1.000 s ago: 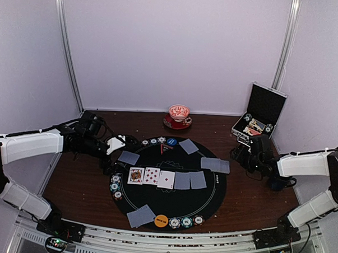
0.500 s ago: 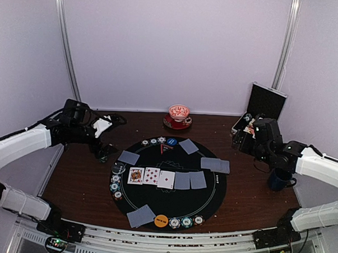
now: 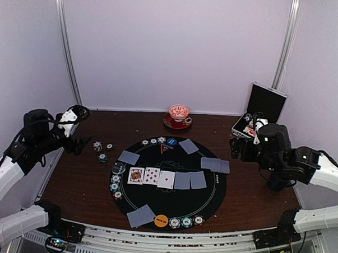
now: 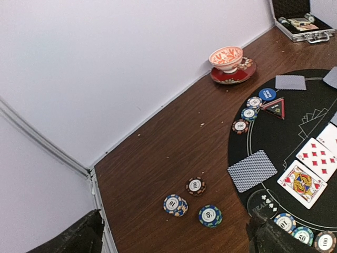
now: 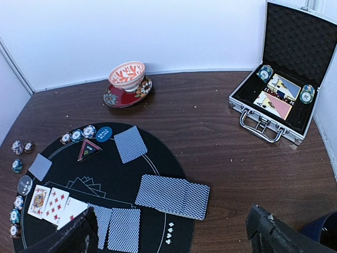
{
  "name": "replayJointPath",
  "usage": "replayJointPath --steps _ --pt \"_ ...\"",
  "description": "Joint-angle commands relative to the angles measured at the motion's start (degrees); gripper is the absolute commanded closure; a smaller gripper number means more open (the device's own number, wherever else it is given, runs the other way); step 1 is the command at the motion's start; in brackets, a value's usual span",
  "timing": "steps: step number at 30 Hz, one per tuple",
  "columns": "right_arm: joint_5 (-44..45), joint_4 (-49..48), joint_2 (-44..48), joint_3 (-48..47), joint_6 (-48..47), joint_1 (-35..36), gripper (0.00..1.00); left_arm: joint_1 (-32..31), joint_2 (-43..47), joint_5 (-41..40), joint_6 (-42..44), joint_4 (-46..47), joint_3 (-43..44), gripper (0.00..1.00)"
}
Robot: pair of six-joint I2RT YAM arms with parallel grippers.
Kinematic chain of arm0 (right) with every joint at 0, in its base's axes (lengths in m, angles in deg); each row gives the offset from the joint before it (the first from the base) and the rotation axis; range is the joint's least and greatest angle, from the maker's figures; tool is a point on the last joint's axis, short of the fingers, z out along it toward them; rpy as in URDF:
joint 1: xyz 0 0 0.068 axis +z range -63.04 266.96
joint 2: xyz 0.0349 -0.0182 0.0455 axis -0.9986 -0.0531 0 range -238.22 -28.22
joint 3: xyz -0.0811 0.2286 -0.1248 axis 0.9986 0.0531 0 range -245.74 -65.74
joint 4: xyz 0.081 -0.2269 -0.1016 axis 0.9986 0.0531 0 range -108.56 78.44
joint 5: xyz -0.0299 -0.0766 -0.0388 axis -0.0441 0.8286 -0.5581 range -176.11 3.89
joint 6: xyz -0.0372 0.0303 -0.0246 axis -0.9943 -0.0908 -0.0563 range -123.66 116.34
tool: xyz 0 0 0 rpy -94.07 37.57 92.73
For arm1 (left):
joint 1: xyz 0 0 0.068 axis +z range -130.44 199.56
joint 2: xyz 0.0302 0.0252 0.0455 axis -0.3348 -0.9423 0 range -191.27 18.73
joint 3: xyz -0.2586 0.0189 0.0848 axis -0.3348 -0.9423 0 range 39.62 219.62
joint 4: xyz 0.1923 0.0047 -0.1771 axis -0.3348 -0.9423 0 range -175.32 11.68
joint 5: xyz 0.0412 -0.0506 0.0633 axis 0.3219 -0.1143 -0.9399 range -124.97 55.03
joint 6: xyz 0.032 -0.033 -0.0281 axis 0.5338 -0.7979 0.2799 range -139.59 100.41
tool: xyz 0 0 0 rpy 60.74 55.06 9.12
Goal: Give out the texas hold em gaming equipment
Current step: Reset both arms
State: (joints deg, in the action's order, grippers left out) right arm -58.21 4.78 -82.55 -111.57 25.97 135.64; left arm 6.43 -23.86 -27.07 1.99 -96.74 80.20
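arms back, chips set down

left arm (image 3: pixel 4 175) has swung out to the dark wooden table's (image 3: pixel 76 184) left edge, right arm (image 3: pixel 324 167) has risen from the silver-edged black case (image 3: pixel 266 104). round black mat (image 3: pixel 205 201) holds grey-blue-backed cards (image 3: pixel 140 216); three small striped-edge poker chips (image 4: pixel 175 205) lie on bare wood near its left edge, so that stake looks dealt. left gripper (image 4: pixel 172 224) and right gripper (image 5: pixel 171 216) gape wide, empty
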Motion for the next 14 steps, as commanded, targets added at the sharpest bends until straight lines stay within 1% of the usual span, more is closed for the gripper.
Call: replayJointPath --steps 1,4,6,14 --pt "1.81 -1.2 7.82 2.75 -1.01 0.9 0.0 0.56 8.69 -8.13 -3.9 3.83 -5.61 0.02" --pt "1.9 -2.87 12.68 5.2 -1.23 0.98 0.0 0.55 14.61 -8.74 -4.19 4.27 -8.15 0.02" --pt "3.03 -2.91 14.74 5.64 -1.22 1.03 0.0 0.57 16.79 -8.38 -4.71 4.52 -8.98 0.02" --pt "5.93 -3.71 18.47 6.73 -1.35 0.97 0.0 0.56 14.51 -7.89 -4.19 5.51 -10.79 0.02"
